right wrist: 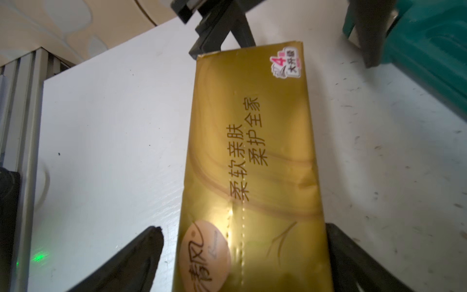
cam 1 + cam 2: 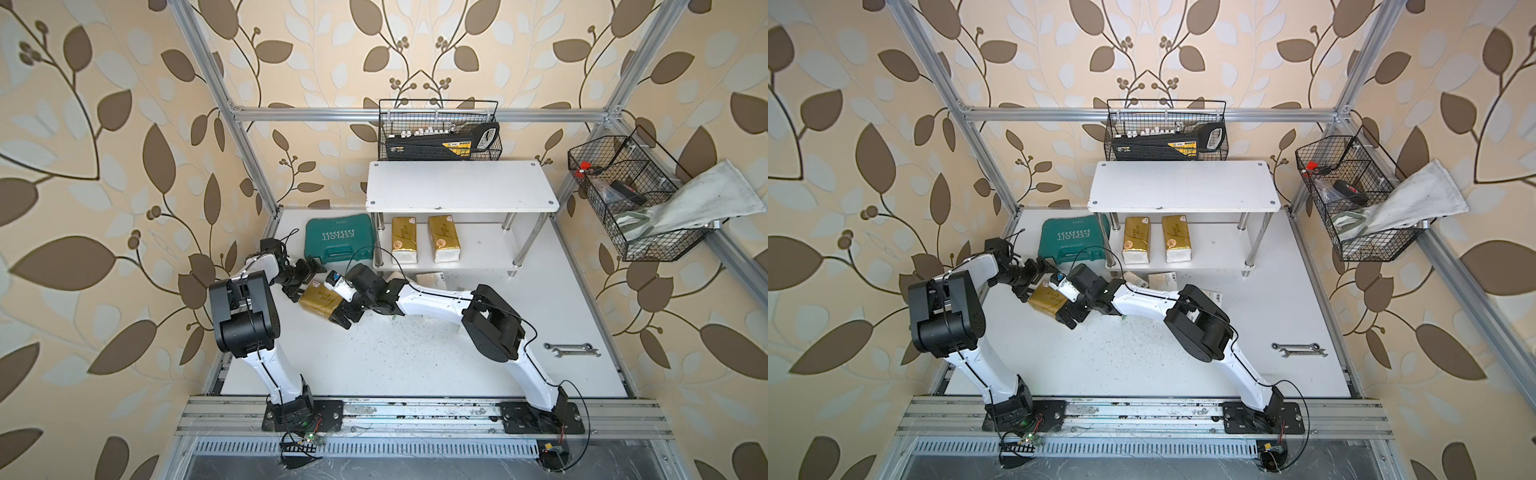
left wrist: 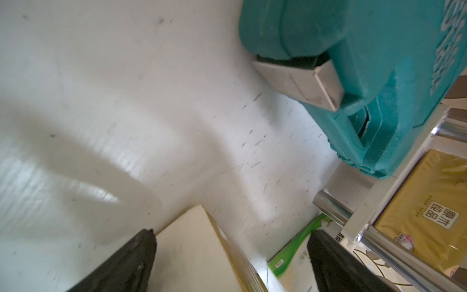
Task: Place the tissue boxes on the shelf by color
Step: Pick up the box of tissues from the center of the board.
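- Two gold packs (image 2: 404, 240) lie side by side on the lower tier of the shelf (image 2: 461, 187), which stands along the bench's (image 2: 415, 357) far edge; its top board is bare.
- A third gold pack (image 1: 250, 156) lies flat on the bench toward the left edge, just in front of the green case (image 2: 338, 241).
- The right pincer (image 1: 242, 227) straddles this pack at one end, jaws wide — one finger sits against the pack's side, the other stands apart from it.
- The left pincer (image 3: 232, 232) is at the pack's opposite end, jaws also wide, gripping nothing.
- White packs (image 2: 1163, 280) with green labels lie in front of the shelf, partly hidden under the right arm — how many, I cannot tell.
- Two wrenches lie near the bench's right edge.
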